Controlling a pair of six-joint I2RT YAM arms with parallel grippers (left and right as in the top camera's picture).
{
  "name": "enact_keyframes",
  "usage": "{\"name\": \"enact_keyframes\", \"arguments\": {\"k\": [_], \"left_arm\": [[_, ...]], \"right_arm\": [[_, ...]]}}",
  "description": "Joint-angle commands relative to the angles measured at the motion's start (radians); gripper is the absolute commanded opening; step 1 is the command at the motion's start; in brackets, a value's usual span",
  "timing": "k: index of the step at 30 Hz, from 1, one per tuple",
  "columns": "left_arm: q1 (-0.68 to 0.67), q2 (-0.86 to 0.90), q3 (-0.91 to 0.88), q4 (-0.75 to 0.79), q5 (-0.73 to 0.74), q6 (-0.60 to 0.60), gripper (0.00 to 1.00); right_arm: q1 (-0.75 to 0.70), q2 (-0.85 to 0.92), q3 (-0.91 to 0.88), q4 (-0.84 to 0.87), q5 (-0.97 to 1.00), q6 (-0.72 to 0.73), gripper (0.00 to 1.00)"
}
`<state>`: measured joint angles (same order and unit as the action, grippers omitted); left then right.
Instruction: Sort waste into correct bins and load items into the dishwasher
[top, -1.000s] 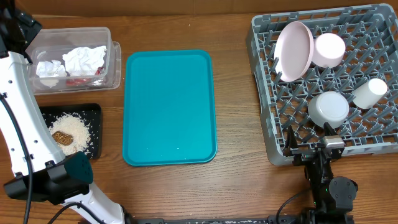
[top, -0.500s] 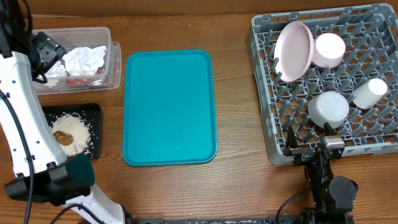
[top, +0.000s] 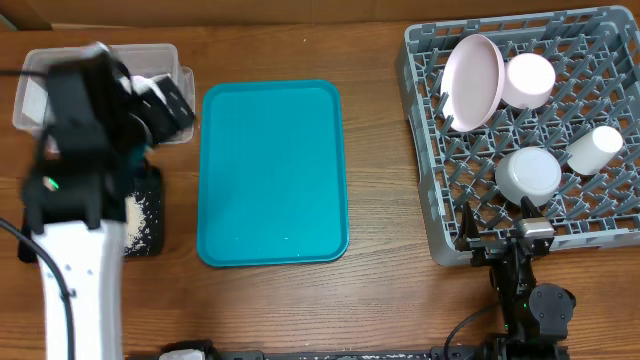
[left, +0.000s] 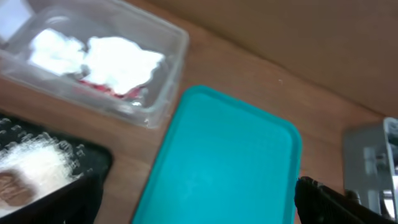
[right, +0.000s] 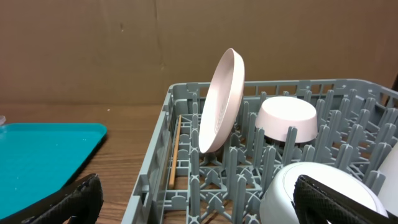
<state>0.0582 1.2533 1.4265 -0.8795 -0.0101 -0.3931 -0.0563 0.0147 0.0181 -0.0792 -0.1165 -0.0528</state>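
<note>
Overhead: large plate (top: 473, 82), bowl (top: 528, 175) and cup (top: 594, 150) stand in dish rack (top: 418, 120).
Left gripper (left: 199, 202) spread, empty, facing teal tray (left: 224, 162); right gripper (right: 202, 202) likewise spread, empty.

Teal tray (top: 272, 172) open from above; left arm (top: 80, 170) overhangs black tray (top: 148, 225), clear tub (top: 165, 55); rack (top: 425, 150) crowded.

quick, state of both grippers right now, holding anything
left gripper: open, holding nothing
right gripper: open, holding nothing
</note>
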Motion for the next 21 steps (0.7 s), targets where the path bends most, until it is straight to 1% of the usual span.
{"name": "enact_keyframes", "arguments": {"k": [1,5,11,16,19,21], "left_arm": [[-0.009,-0.106,-0.213,0.111,0.038,0.057,1.00],[-0.006,-0.252,-0.467,0.306,0.045,0.061,1.00],[-0.005,-0.509,-0.805,0.566,0.088,0.144,1.00],[-0.004,-0.729,-1.003,0.669,0.088,0.177,1.00],[-0.005,-0.817,-1.088,0.721,0.084,0.185,1.00],[-0.005,-0.860,-1.152,0.789,0.080,0.185,1.00]], "right_arm": [[0.005,-0.012,-0.010,0.005,-0.004,0.003,1.00],[0.005,-0.012,-0.010,0.005,-0.004,0.003,1.00],[0.005,-0.012,-0.010,0.005,-0.004,0.003,1.00],[0.005,-0.012,-0.010,0.005,-0.004,0.003,1.00],[0.005,-0.012,-0.010,0.005,-0.004,0.003,1.00],[0.005,-0.012,-0.010,0.005,-0.004,0.003,1.00]]}}
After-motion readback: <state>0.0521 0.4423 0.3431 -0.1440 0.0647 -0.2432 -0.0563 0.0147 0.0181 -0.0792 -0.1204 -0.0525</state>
